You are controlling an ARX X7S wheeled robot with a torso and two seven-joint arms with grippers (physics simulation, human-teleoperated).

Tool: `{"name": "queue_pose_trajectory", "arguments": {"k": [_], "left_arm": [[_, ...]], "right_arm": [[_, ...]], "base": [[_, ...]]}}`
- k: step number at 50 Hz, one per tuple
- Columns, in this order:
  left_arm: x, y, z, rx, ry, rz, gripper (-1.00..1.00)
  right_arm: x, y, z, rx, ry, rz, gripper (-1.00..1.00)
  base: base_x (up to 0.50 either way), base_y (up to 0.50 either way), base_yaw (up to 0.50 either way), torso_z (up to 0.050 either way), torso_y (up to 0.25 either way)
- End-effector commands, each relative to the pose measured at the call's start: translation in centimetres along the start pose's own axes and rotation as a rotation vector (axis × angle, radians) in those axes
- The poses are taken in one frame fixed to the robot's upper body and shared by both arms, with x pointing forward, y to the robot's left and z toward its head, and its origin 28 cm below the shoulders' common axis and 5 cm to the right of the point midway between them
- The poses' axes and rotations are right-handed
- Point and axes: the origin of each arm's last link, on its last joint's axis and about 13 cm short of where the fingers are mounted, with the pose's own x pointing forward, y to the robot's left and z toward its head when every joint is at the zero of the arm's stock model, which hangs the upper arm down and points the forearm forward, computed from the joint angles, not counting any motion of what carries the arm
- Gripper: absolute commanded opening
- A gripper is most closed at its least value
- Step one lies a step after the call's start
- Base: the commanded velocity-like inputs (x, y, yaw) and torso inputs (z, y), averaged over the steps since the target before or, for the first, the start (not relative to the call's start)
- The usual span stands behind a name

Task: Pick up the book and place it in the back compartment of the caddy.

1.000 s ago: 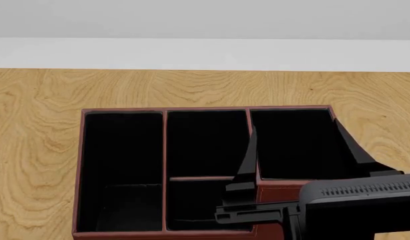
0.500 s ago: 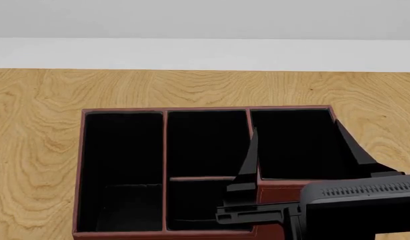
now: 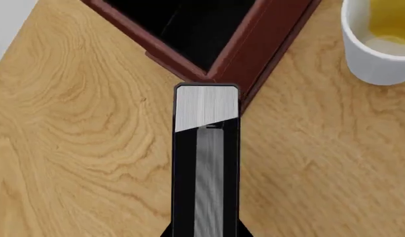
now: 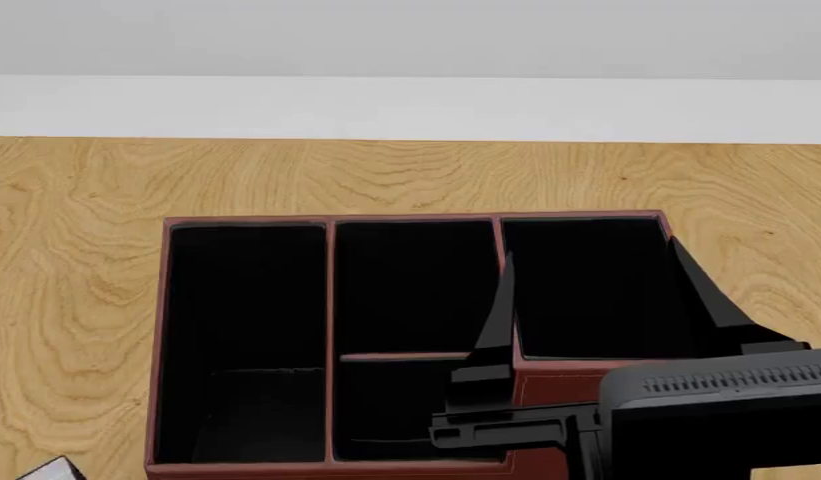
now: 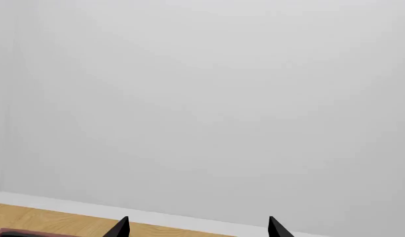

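Book (image 3: 207,106) stood clamped between the left gripper's (image 3: 206,163) jaws, just off a corner of the caddy (image 4: 331,300) on the wooden table (image 4: 90,200), near a white cup (image 3: 377,44). Right gripper (image 4: 597,300) hung over the caddy's right cells, fingers spread wide.

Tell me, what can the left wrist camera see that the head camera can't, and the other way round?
Only the left wrist view shows a white cup of yellow liquid standing near one corner of the caddy. Only the head view shows all four of the caddy's black cells, the open right end effector above them, and the pale wall behind. Both show the reddish caddy and the wooden table.
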Motion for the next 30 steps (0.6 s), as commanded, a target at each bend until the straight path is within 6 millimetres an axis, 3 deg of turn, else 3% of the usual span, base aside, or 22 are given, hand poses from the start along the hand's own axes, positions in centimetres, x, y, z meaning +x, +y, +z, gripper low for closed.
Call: {"name": "queue_pose_trajectory", "arguments": {"k": [1, 21, 30], "left_arm": [[-2.5, 1.3, 1.5, 0.025, -0.073, 0.115, -1.00], [-6.7, 2.9, 4.6, 0.035, -0.187, 0.169, -1.00], [-9.7, 3.9, 6.9, 0.080, -0.198, 0.190, -1.00]], "right_arm": [[0.0, 0.1, 0.0, -0.001, 0.000, 0.002, 1.00], [-0.1, -0.2, 0.2, -0.004, -0.011, -0.007, 1.00], [-0.4, -0.6, 0.5, -0.010, -0.028, -0.023, 1.00]], "base": [[0.00, 0.00, 0.00, 0.000, 0.000], [0.00, 0.00, 0.00, 0.000, 0.001], [0.00, 0.00, 0.00, 0.000, 0.001]]}}
